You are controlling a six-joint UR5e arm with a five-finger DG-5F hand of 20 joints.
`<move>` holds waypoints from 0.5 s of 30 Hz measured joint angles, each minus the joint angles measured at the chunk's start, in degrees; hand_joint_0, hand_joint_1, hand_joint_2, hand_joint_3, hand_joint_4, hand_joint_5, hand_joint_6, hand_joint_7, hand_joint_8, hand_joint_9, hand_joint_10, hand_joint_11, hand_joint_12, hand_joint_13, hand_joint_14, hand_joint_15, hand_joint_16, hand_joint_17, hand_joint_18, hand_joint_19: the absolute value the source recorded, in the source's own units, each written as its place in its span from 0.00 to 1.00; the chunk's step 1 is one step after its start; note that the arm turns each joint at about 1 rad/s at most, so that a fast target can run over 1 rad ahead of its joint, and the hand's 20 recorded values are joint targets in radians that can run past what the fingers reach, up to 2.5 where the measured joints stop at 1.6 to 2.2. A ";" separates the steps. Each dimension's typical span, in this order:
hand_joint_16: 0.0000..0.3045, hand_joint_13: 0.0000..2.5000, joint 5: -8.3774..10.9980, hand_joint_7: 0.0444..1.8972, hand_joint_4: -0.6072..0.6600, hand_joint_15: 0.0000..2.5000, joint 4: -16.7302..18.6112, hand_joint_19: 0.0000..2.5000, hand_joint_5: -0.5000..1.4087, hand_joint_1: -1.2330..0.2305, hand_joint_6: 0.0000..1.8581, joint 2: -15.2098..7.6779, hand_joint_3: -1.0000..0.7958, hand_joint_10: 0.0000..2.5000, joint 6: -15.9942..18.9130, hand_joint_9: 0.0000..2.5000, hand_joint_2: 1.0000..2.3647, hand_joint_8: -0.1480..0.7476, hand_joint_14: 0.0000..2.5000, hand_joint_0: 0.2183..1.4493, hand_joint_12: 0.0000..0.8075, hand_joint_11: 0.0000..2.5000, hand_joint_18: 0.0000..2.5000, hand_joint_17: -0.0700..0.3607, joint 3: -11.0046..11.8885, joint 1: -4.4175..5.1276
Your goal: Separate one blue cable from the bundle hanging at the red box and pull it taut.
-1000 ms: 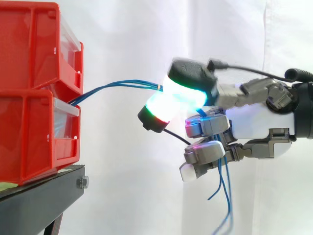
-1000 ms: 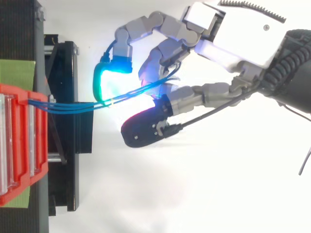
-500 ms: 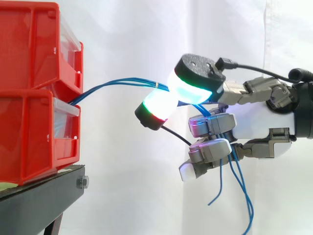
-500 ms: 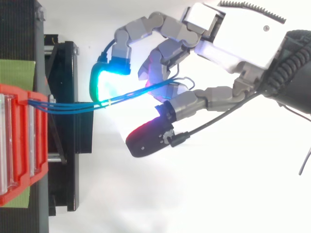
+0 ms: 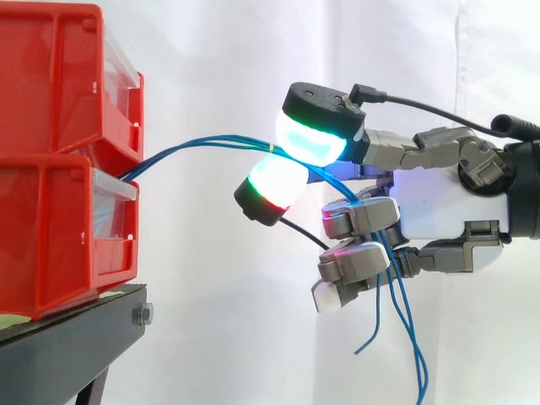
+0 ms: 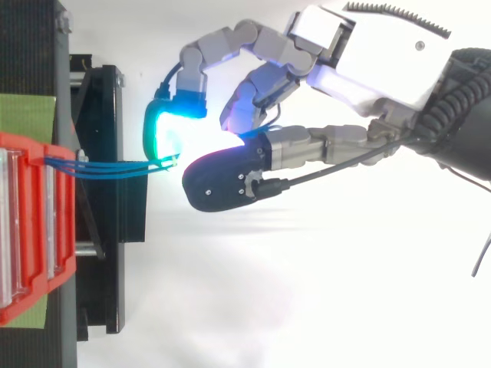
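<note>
So the hand had the blue cables pinched, out in front of the bins

Basically, the hand (image 5: 447, 207) came in from the right in the side view, palm side facing the red bins (image 5: 59, 160) that sat stacked one on top of the other on the black stand (image 5: 76, 337). Two of its fingertips (image 5: 312, 139) were closed toward each other, one pad glowing cyan-green on top and one glowing white with green and red under it, and the blue cables (image 5: 202, 142) ran right between them. So it was pinched shut on the strands, as far as I could see. The other fingers were curled in lower down, near the palm.

The cables came out at the seam between the two bins, arced up a little, then ran across the open gap to the pinch. Past the pads they went on through the hand and their loose ends dangled down below the curled fingers. I couldn't tell whether one strand or several were caught in the pinch.

From the top view the cables (image 6: 115, 165) ran almost straight from the bins (image 6: 31, 222) to where the cyan pad and the dark-backed pad met. A white curtain (image 5: 219, 51) hung behind everything
</note>
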 measured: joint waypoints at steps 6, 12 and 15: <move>0.14 0.41 0.00 0.62 0.28 0.65 0.00 0.31 0.14 0.27 0.50 -0.01 0.37 0.36 0.00 0.39 0.01 0.29 0.13 0.50 0.37 0.66 0.23 0.38 0.00 -0.01; 0.14 0.38 0.00 0.60 0.28 0.67 0.00 0.25 0.14 0.24 0.48 0.00 0.28 0.26 0.00 0.37 0.00 0.25 0.00 0.51 0.37 0.70 0.22 0.39 0.00 -0.02; 0.14 0.37 0.00 0.60 0.28 0.66 0.00 0.23 0.14 0.22 0.48 0.00 0.28 0.23 0.00 0.35 0.00 0.24 0.00 0.49 0.37 0.71 0.22 0.39 0.00 -0.02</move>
